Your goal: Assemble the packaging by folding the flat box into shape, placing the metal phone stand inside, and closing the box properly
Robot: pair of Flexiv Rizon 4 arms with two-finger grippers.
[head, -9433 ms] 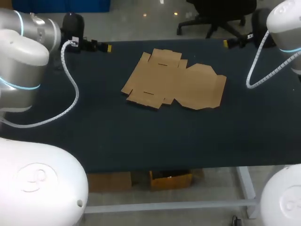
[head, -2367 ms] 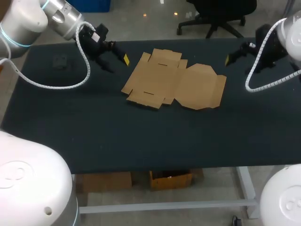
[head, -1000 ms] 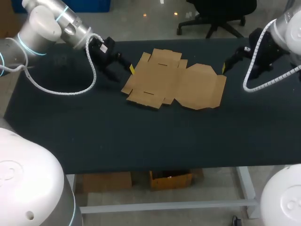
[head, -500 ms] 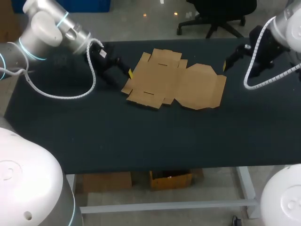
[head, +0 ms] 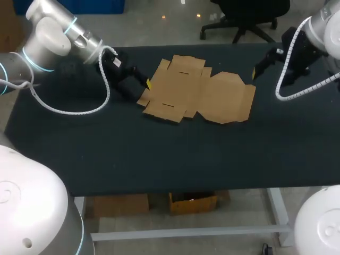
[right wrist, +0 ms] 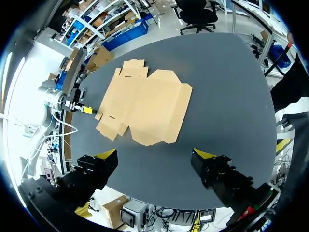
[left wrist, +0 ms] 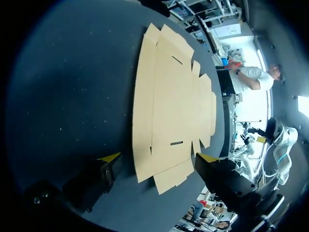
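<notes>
- Both gape wide, empty: left pincer (head: 139, 86); right pincer (right wrist: 155, 153).
- Flat box (head: 197, 93) looks light, thin, floppy at creases; you should pinch an outer flap's edge.

From above, the left gripper (head: 139, 85) and right gripper (head: 264, 71) each show 1 yellow tip; the other is hidden.

Head overhead; wrists oblique; box (head: 196, 95) shared.

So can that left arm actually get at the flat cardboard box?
Probably yes: the left claw hangs open right at the near edge of the flat box, and nothing lies between them.
</notes>
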